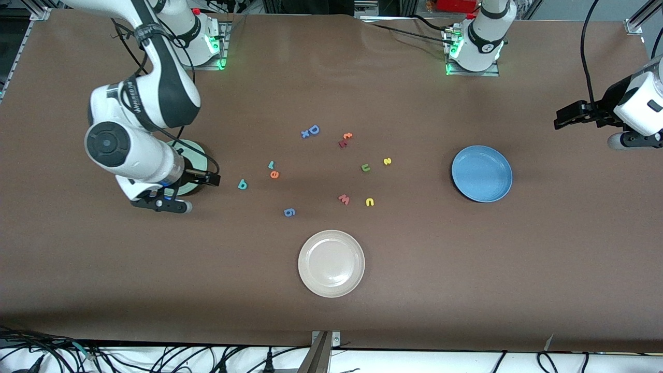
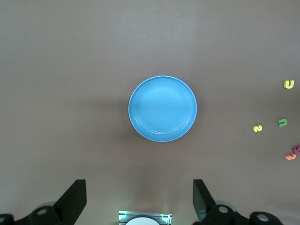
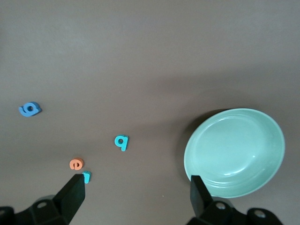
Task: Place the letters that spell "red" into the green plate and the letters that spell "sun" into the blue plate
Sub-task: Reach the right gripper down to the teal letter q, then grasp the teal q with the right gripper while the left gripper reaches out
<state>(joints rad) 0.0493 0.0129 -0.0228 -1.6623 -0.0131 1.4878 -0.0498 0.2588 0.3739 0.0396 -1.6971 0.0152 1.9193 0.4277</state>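
You have teal r, orange e, teal d flat on counter near empty mint-green plate. Yellow s, olive u, yellow u loose near empty blue plate.

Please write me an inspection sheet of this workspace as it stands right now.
Surface: brown table, flat, one ripple at its edge between the robot bases.
Job's things: green plate and blue plate hold nothing. Teal r, orange e and teal d lie loose toward the right arm's end. Yellow s, olive u and yellow u lie loose mid-table.
Clutter: cream plate; blue D; dark red letter; pink w; blue g.
Grippers: left gripper open, raised near the blue plate; right gripper open, over the green plate's edge.
Cables: bundles along the table's near edge.
Surroundings: metal frame parts and a red object behind the table.
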